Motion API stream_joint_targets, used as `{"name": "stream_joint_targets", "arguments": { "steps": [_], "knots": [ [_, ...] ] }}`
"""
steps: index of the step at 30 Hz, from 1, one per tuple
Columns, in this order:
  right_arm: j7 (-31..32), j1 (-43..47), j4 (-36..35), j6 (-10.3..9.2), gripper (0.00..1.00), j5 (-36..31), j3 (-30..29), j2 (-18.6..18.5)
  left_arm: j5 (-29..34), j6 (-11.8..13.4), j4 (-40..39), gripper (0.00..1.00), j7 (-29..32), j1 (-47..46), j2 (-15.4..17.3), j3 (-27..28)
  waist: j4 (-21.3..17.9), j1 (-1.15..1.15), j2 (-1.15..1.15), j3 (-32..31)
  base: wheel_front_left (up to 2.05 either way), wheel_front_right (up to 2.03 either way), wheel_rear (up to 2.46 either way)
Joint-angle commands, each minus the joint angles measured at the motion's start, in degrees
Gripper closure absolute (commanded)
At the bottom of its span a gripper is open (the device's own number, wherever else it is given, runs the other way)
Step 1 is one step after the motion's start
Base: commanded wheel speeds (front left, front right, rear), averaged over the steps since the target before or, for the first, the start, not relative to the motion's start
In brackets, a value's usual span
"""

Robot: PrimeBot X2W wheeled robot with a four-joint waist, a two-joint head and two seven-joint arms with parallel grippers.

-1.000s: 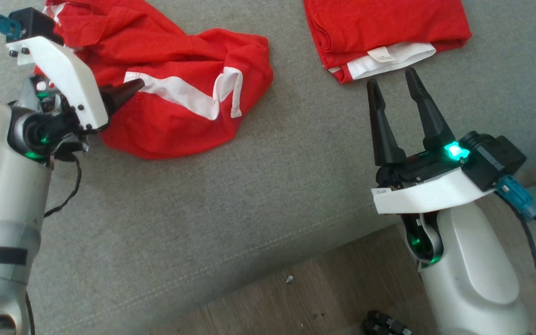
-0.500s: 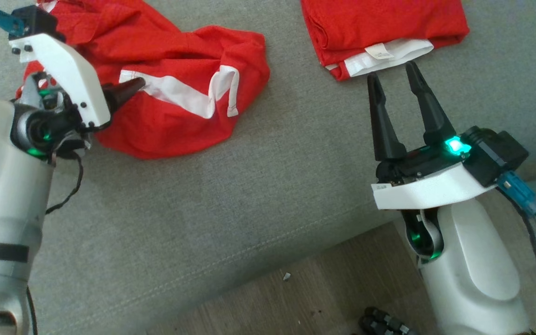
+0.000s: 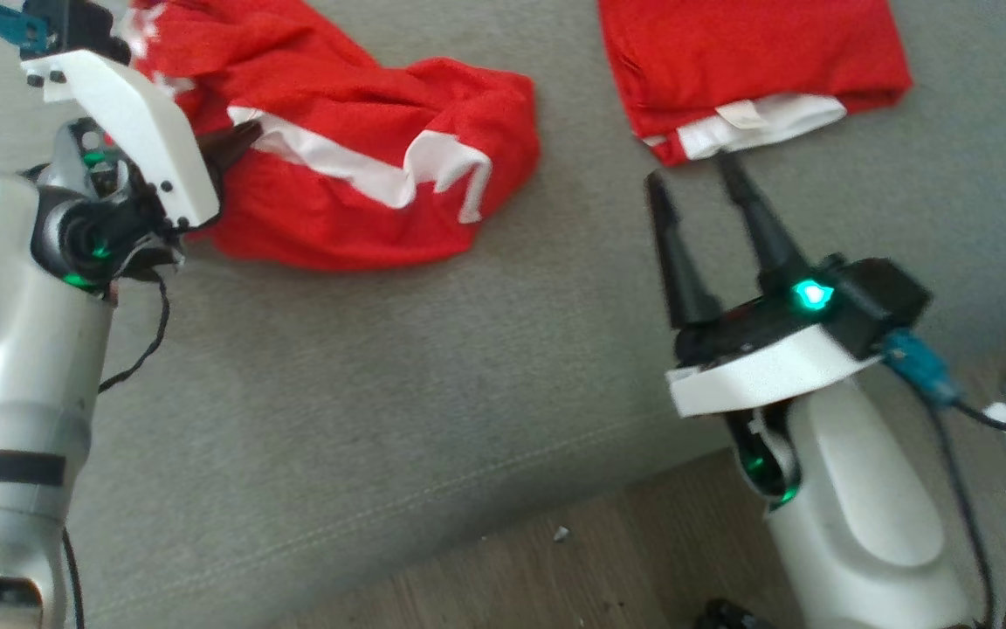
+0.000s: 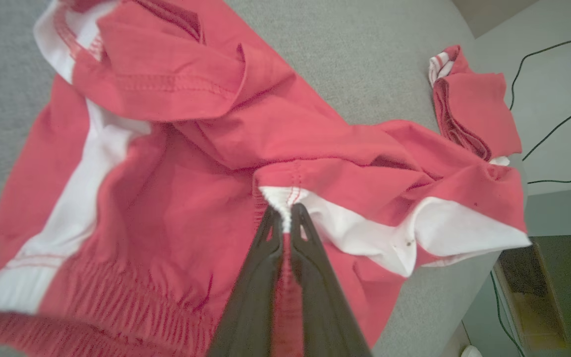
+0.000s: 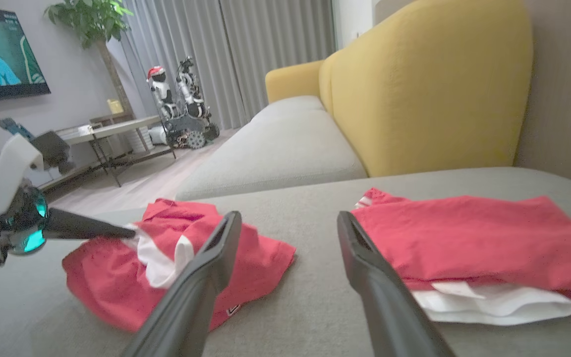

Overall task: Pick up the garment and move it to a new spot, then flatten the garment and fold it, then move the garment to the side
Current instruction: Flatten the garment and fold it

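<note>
left pincer (image 4: 286, 213) clamps crumpled garment (image 3: 363, 105) | folded garment (image 3: 756, 52) tag (image 3: 740, 114): unreadable

A crumpled red garment (image 3: 354, 157) with white stripes lies at the far left on the grey sofa cushion (image 3: 381, 376). The left gripper (image 3: 239, 141) has its jaws pinched together on the white stripe. The right gripper (image 3: 688, 170), jaws spread apart, points at a folded red garment (image 3: 747, 61) at the far right.

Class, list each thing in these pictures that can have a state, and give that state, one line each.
crumpled garment: bunched on the sofa, pinched at its white stripe.
folded garment: folded flat, lying free.
left gripper: fingers shut on the crumpled garment.
right gripper: fingers open, holding nothing.
TV: on.
</note>
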Motion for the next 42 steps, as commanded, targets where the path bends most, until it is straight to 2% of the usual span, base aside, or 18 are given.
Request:
{"name": "stream_joint_targets", "arguments": {
  "steps": [1,7,14,19,27,31,37,42],
  "knots": [
    [0.2,-1.7,-0.8,0.36,0.00,-0.7,2.0,0.4,-0.4,-0.5,-2.6,1.00,-0.7,-2.0,1.9,2.0,1.6,0.00,0.00,-1.2,0.00,0.00,0.00],
    [3.7,-3.4,5.0,0.36,0.00,-3.3,4.9,0.4,-2.4,-1.3,-5.9,1.00,-2.8,1.1,1.1,2.6,5.9,0.00,0.00,-3.3,0.00,0.00,0.00],
    [7.9,-3.4,10.6,0.36,0.00,-6.3,4.5,0.4,-3.9,-1.6,-12.4,1.00,-5.1,7.0,0.6,2.8,10.1,0.00,0.00,-5.3,0.00,0.00,0.00],
    [9.2,-2.9,12.6,0.36,0.00,-9.3,4.6,0.2,-4.5,-1.1,-17.2,1.00,-6.3,11.0,0.4,3.0,12.0,0.00,0.00,-5.7,0.00,0.00,0.00],
    [13.0,-4.4,17.5,0.36,0.00,-13.4,9.1,-1.9,-5.0,-0.3,-21.0,1.00,-7.3,14.1,0.0,3.1,13.7,0.00,0.00,-5.5,0.00,0.00,0.00],
    [14.7,-4.5,19.8,0.36,0.00,-9.9,5.8,-1.4,-4.6,-0.4,-21.5,1.00,-8.3,14.8,-0.1,2.9,14.3,0.00,0.00,-5.4,0.00,0.00,0.00],
    [15.0,-3.6,20.5,0.36,0.00,0.9,-2.3,0.2,-4.6,-0.6,-21.6,1.00,-9.4,15.5,0.1,3.1,14.5,0.00,0.00,-5.4,0.00,0.00,0.00],
    [16.6,-3.8,21.1,0.36,0.00,8.8,-2.1,0.4,-4.6,-0.4,-21.8,1.00,-10.1,15.8,0.1,3.3,14.4,0.00,0.00,-5.3,0.00,0.00,0.00]
  ]
}}
